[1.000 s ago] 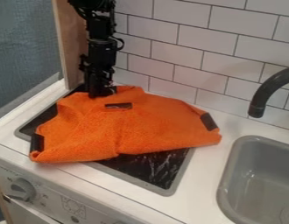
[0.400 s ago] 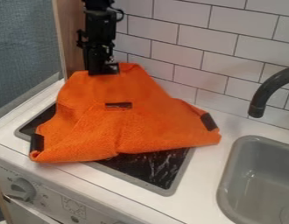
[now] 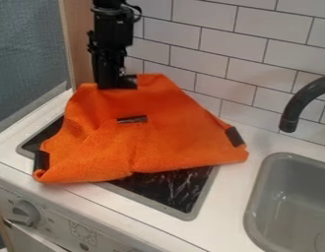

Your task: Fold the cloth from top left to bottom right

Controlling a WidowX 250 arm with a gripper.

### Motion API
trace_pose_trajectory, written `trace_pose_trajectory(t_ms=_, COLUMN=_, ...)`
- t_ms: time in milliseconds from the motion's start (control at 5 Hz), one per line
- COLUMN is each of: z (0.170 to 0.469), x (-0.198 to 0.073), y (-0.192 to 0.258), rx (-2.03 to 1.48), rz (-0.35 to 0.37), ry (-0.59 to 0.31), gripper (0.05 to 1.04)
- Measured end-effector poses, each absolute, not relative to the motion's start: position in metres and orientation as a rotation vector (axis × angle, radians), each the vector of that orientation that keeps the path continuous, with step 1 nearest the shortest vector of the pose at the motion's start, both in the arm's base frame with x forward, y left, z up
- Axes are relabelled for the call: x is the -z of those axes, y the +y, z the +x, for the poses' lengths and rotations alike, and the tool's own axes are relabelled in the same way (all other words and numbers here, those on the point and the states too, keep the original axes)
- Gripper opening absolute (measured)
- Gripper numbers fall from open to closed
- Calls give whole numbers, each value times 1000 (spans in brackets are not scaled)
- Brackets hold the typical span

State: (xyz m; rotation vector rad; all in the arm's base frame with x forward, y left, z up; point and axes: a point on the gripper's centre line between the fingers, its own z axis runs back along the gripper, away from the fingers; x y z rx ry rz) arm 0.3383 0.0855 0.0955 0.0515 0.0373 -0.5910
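Observation:
At the upper left, the black gripper (image 3: 117, 83) is shut on the top edge of the orange cloth (image 3: 172, 135), holding that edge up off the stove. The cloth rises to the gripper like a tent, while its lower part lies over the black stove top (image 3: 168, 189). Dark patches show at the cloth's left corner, at its right corner and near its middle. Most of the stove top's left and back part is hidden under the cloth.
A grey sink (image 3: 297, 197) is at the right, with a dark curved faucet (image 3: 302, 101) above it. White tiled wall (image 3: 211, 44) stands behind the counter, and a wooden post (image 3: 78, 44) rises just left of the arm. A control knob (image 3: 23, 212) is on the front panel.
The gripper has risen from the stove's back corner, drawing the cloth's top edge up with it. Most recently it has come down slightly, and the cloth's lower part has hardly moved.

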Motion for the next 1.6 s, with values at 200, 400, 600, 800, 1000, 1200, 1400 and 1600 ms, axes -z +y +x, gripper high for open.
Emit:
trace_pose_trajectory(t_ms=200, z=315, x=-86, y=75, rx=639, rz=42, ry=50, gripper=51)
trace_pose_trajectory(t_ms=400, z=296, x=-63, y=66, rx=649, rz=22, ry=59, gripper=51)
trace_pose_trajectory(t_ms=600, z=287, x=-41, y=54, rx=656, rz=74, ry=53, gripper=76)
trace_pose_trajectory(t_ms=800, z=285, x=-36, y=57, rx=612, rz=115, ry=54, gripper=235)
trace_pose_trajectory(t_ms=1000, z=284, x=-37, y=58, rx=591, rz=112, ry=63, gripper=503)
trace_pose_trajectory(t_ms=1200, z=280, x=-37, y=57, rx=573, rz=105, ry=89, gripper=811)
trace_pose_trajectory(t_ms=1400, z=282, x=-45, y=55, rx=562, rz=92, ry=76, gripper=1018)
trace_pose_trajectory(t_ms=1600, z=290, x=-67, y=53, rx=540, rz=87, ry=41, gripper=1008)
